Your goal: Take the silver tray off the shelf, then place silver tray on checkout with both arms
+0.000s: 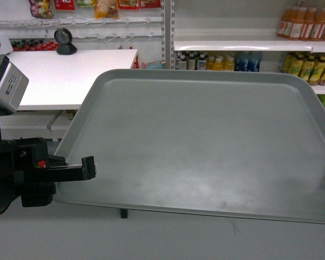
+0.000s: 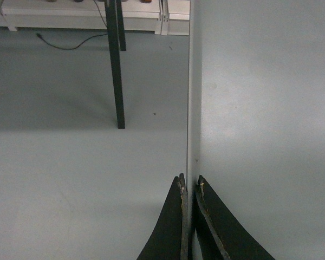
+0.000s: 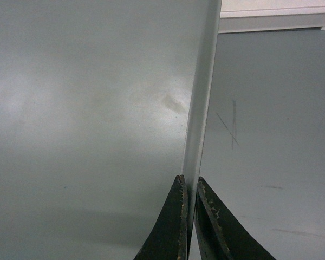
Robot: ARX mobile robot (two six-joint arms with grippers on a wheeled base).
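Silver tray [image 1: 206, 146] hung level in the air before you, above grey floor [image 2: 70, 179]. Your left gripper [image 2: 189, 187] pinched its left rim, fingers nearly closed; your right gripper [image 3: 188, 184] clamped the right rim likewise. Beyond stood the white checkout [image 1: 65, 76], then stocked shelves [image 1: 249, 46].

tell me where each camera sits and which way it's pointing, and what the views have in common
Head: rides high on the robot, looking forward and down over the silver tray toward the white countertop and drink shelves; the left arm and left hand show at the tray's left rim.
Left wrist: sits behind the left hand, looking along the tray's left rim to the grey floor.
Right wrist: sits behind the right hand, looking along the tray's right rim.
Shared: all three show the tray; each wrist view shows fingers pinching its rim.
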